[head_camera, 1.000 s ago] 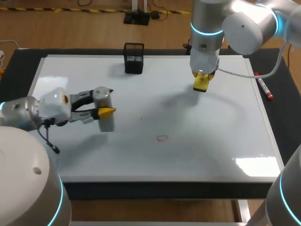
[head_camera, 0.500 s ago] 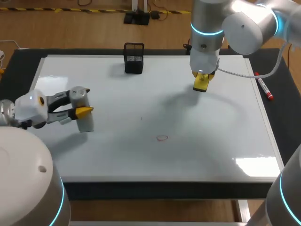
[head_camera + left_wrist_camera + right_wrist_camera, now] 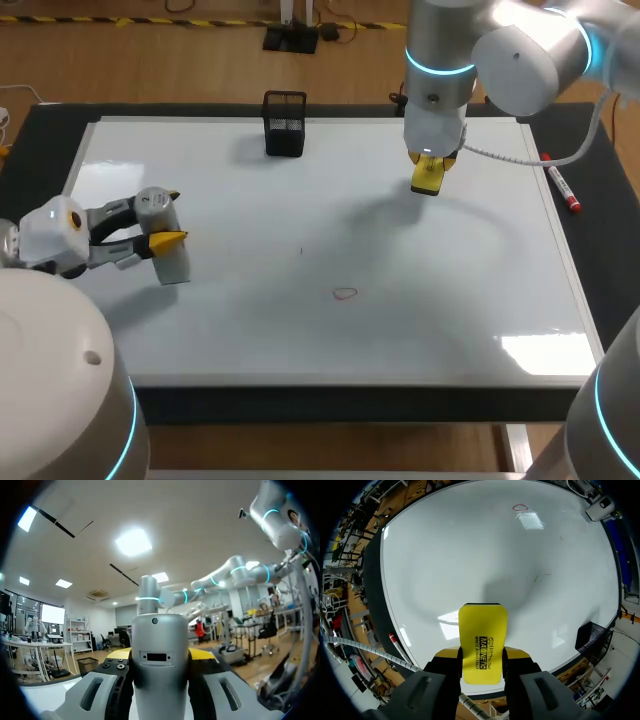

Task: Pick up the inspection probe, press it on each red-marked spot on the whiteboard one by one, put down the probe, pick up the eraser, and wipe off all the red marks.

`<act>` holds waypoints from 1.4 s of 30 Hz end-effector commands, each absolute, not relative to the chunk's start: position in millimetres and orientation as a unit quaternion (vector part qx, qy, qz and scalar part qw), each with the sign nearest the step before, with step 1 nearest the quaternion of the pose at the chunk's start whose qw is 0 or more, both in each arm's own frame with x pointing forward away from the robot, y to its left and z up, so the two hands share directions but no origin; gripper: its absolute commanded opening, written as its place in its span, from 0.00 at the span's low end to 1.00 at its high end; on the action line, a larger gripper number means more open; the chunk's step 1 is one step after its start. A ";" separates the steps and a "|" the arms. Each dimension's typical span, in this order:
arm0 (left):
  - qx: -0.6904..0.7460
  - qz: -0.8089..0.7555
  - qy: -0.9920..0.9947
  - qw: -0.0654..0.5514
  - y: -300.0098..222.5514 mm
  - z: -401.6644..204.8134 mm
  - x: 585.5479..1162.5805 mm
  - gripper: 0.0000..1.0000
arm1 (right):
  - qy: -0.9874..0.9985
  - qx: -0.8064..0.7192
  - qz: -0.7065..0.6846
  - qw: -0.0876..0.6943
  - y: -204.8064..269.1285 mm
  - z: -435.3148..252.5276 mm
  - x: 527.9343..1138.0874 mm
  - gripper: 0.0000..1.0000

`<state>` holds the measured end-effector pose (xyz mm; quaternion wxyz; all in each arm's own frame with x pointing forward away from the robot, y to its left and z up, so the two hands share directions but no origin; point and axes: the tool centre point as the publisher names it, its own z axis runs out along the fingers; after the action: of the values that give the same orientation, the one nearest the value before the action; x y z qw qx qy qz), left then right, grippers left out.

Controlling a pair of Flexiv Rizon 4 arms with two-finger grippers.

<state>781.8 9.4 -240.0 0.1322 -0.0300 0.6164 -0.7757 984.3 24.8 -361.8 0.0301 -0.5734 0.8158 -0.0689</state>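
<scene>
Left gripper (image 3: 166,218) clamped on probe (image 3: 172,258) (right gripper (image 3: 432,160) on eraser (image 3: 428,180)) | probe held still in the air | red mark (image 3: 345,293) wiped next

Likely a robotics lab: my left arm (image 3: 60,235) and right arm (image 3: 440,60) stand over a whiteboard (image 3: 300,200) on a black table (image 3: 30,140).
</scene>
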 end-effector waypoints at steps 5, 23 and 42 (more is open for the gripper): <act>-0.030 -0.775 0.617 0.133 9.5 -238.6 781.1 0.00 | 0.802 -0.591 -0.080 0.029 42.0 -358.8 969.7 0.00; -0.030 -0.775 0.617 0.133 9.5 -238.6 781.1 0.00 | 0.752 -0.656 -0.048 0.041 145.8 -363.6 880.3 0.00; -0.030 -0.775 0.617 0.133 9.5 -238.6 781.1 0.00 | 0.701 -0.712 -0.003 0.045 232.1 -395.5 812.0 0.00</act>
<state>781.7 9.3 -239.9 0.1321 -0.0300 0.6166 -0.7755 811.2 230.4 -388.6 0.0445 -0.7096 0.7032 -0.0023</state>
